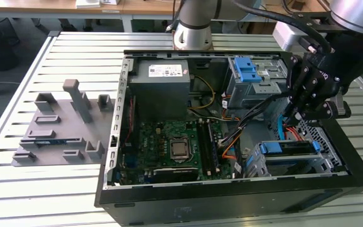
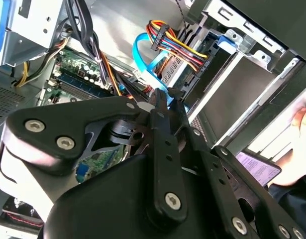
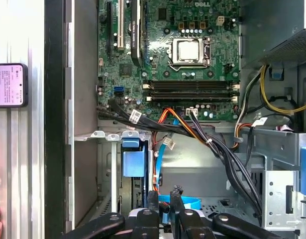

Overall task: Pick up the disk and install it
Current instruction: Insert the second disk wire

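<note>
Treat flat silver blue-bracketed hard drive (image 1: 285,148), lower right in the exterior view, as stiff, dense, shock-fragile; grasp bracket edges, black gripper (image 3: 164,195) jaws nearly closed.

I read this as a robotics lab or test workshop set up for computer assembly. The tabletop (image 1: 17,189) is slatted aluminium profile, the kind used for rig frames, not furniture. On it lies an open desktop computer case (image 1: 232,198) with its motherboard (image 1: 175,146), cables and drive cages exposed. Beside it, toward the exterior view's left, sits a grey fixture block (image 1: 62,132) with slots and posts, evidently made to hold parts. My arm's base (image 1: 197,28) is mounted at the tabletop's far edge. Behind it I see wooden desks (image 1: 55,5) and a grey floor. In the first wrist view a phone (image 3: 10,85) rests on the slats.
</note>
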`<action>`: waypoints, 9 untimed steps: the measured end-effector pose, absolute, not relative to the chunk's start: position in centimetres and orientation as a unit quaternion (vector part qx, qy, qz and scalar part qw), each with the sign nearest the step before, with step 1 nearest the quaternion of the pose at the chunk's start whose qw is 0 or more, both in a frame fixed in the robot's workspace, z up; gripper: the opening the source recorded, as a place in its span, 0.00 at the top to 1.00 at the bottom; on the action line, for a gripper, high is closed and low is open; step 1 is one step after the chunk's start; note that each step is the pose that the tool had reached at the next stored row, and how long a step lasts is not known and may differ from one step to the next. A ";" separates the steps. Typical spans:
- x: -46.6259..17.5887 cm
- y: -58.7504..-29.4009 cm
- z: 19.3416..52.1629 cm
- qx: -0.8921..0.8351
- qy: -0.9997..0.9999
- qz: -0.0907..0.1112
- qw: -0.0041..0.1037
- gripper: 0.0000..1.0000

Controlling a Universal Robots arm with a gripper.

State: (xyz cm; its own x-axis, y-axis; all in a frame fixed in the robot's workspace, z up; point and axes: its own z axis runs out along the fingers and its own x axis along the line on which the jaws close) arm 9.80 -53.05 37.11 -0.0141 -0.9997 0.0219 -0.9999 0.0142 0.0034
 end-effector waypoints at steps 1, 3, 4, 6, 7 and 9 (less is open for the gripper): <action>9.8 -53.0 37.1 0.702 -0.712 0.006 0.009 0.76; 9.8 -53.0 37.0 0.702 -0.712 0.007 0.009 0.84; 9.8 -53.1 36.9 0.702 -0.712 0.006 0.009 0.84; 9.8 -53.1 36.9 0.702 -0.712 -0.004 -0.001 0.89; 9.8 -53.1 36.9 0.702 -0.712 -0.010 -0.008 0.89; 9.8 -53.0 36.9 0.702 -0.712 -0.013 -0.010 0.89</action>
State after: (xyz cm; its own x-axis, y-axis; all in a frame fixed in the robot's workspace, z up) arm 9.80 -53.05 36.85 -0.0142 -0.9994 -0.0328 -0.9999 0.0140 0.0041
